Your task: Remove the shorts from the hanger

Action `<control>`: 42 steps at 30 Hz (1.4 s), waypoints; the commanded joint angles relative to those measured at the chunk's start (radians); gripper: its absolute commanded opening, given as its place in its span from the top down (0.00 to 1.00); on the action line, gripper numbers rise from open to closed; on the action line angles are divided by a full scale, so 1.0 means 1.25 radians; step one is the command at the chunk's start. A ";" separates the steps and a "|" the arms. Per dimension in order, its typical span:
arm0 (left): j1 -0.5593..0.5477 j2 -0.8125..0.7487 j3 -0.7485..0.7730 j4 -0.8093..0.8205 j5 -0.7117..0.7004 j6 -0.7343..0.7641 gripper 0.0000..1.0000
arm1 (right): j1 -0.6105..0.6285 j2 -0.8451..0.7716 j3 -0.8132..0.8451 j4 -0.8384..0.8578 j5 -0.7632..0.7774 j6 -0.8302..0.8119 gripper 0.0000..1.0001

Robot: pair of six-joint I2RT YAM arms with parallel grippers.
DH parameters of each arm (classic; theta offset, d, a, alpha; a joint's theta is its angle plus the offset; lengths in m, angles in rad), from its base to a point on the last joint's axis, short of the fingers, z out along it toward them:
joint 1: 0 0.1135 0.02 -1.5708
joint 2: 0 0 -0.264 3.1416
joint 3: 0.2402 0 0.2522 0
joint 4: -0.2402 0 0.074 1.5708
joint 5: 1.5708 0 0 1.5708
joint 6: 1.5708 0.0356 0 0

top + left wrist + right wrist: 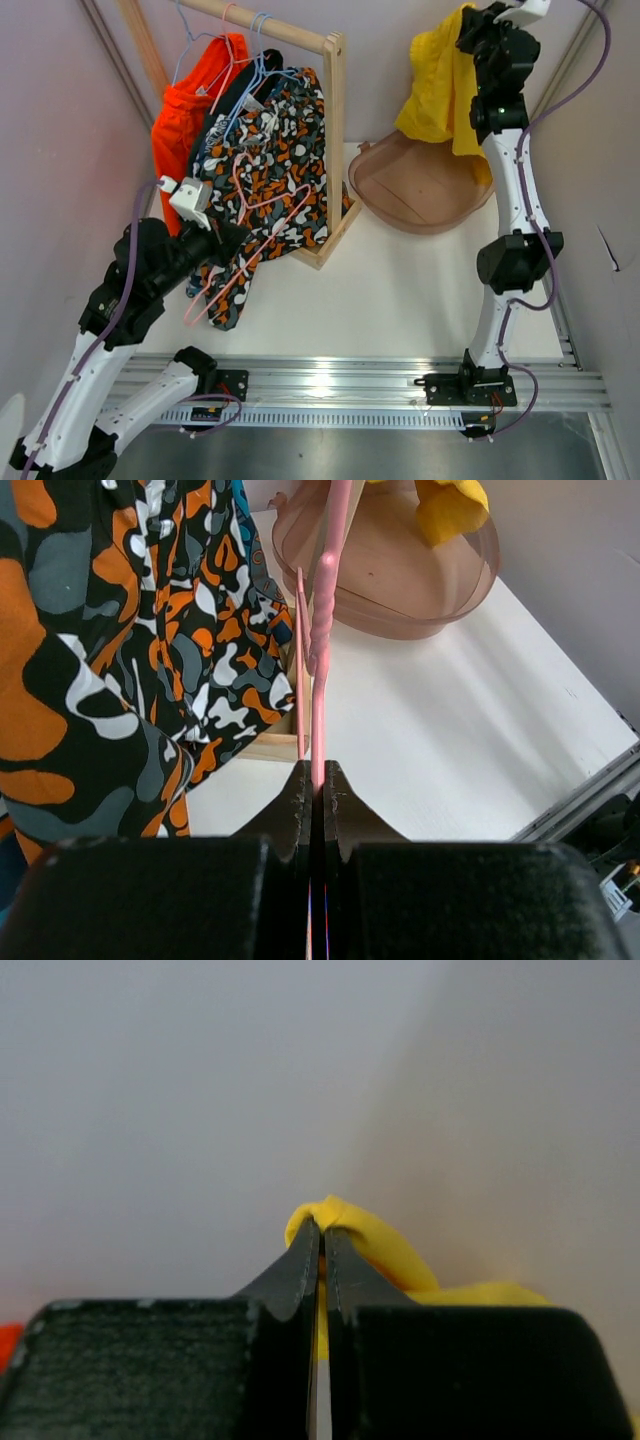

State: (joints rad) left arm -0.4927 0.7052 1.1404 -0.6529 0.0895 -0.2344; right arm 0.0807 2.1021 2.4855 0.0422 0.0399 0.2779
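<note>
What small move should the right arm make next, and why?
Probably open the right end effector. It is shut on the yellow shorts, which are off any hanger and seem to hang over the brown tub, so they should drop in. The left end effector is shut on the pink hanger.

A robot lab test cell: plain walls (60, 150) enclose a white table (400, 290) edged by an aluminium rail (350, 380).

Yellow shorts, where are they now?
Top view, upper right: the yellow shorts hang pinched in the right gripper, above the brown tub.
</note>
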 commanded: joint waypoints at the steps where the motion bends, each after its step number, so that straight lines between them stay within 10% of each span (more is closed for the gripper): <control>1: -0.003 0.022 0.010 0.063 -0.031 0.024 1.00 | 0.070 -0.160 -0.240 0.173 -0.005 -0.021 1.00; 10: -0.003 0.176 0.142 0.053 -0.233 0.055 1.00 | 0.138 -0.408 -0.892 0.308 0.178 -0.056 1.00; 11: -0.003 0.209 0.167 0.058 -0.244 0.056 1.00 | 0.136 -0.419 -0.912 0.270 0.190 -0.042 0.91; 12: -0.003 0.227 0.183 0.065 -0.254 0.062 1.00 | 0.135 -0.425 -0.924 0.231 0.201 -0.026 0.45; 15: -0.003 0.320 0.286 0.068 -0.257 0.072 1.00 | 0.143 -0.464 -0.981 0.097 0.275 0.012 0.01; 28: -0.003 0.524 0.561 0.110 -0.003 0.045 1.00 | 0.189 -0.851 -1.360 0.024 0.282 0.091 0.01; 42: -0.003 0.854 0.989 -0.018 0.072 0.044 1.00 | 0.232 -0.925 -1.455 0.013 0.283 0.124 0.01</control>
State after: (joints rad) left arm -0.4934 1.7370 2.3043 -0.6384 0.1402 -0.1749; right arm 0.3664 0.9802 0.6674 0.0376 0.3729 0.4179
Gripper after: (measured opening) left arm 0.033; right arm 0.993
